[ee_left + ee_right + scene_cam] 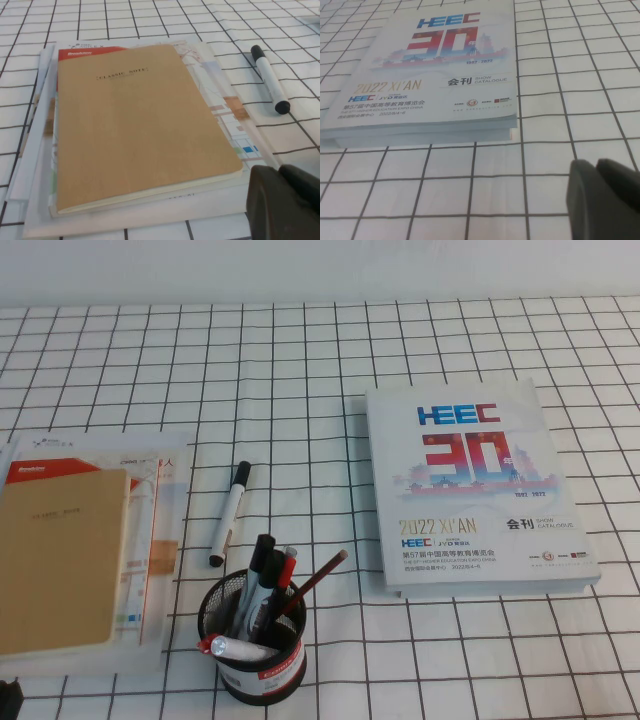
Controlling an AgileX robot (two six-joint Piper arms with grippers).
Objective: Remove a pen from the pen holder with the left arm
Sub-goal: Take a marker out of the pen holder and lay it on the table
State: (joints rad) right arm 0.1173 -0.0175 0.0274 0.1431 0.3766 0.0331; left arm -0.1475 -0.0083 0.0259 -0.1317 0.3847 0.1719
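Bright, even light; crisp from above, softer near the wrist lenses.
In the high view the white checked tablecloth (320, 350) is flatly lit, and the pen holder (252, 645) and the marker (229, 514) cast only faint, soft shadows. The catalogue (475, 485) has a pale, washed-out cover with mild sheen. In the wrist views the left gripper (279, 172) and the right gripper (596, 165) are dark, blurred masses close to the lens, and the far grid lines soften.

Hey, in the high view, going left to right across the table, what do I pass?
Tan cardboard-covered notebook → black mesh pen holder → white HEEC catalogue. White black-capped marker skipped: it overlaps the holder. Left gripper hovers near the notebook, right gripper near the catalogue.
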